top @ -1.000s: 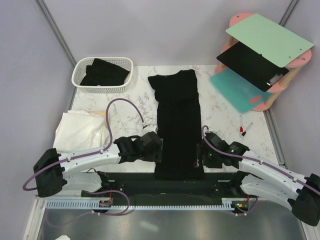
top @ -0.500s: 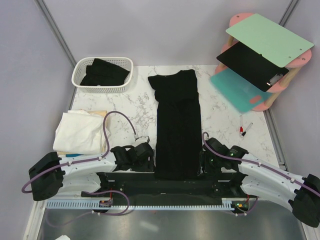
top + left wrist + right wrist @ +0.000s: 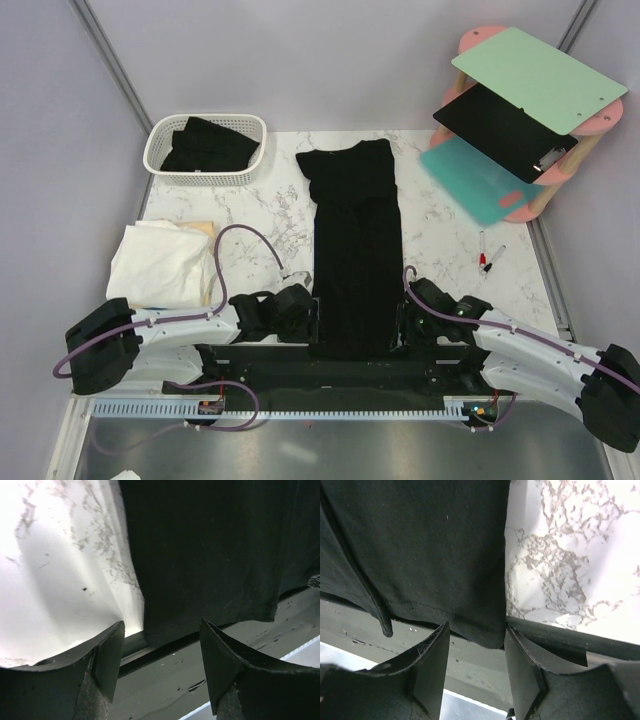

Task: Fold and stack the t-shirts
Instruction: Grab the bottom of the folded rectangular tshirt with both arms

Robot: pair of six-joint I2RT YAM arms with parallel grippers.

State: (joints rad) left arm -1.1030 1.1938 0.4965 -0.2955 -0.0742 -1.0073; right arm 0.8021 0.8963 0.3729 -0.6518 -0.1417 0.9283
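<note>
At the table's (image 3: 260, 215) near edge, your left gripper (image 3: 162, 630) and right gripper (image 3: 475, 630) flank the near hem of the black shirt (image 3: 355, 250). Both have their jaws spread wide and hold nothing, with one hem corner lying in or just past each gap. The shirt is folded into a long strip and runs up the middle of the table from the near edge toward the far edge. White shirts (image 3: 155, 262) are piled by the left edge, and two pens (image 3: 488, 258) lie near the right edge. In the far left corner, a basket (image 3: 200, 177) holds more black cloth (image 3: 210, 145).
</note>
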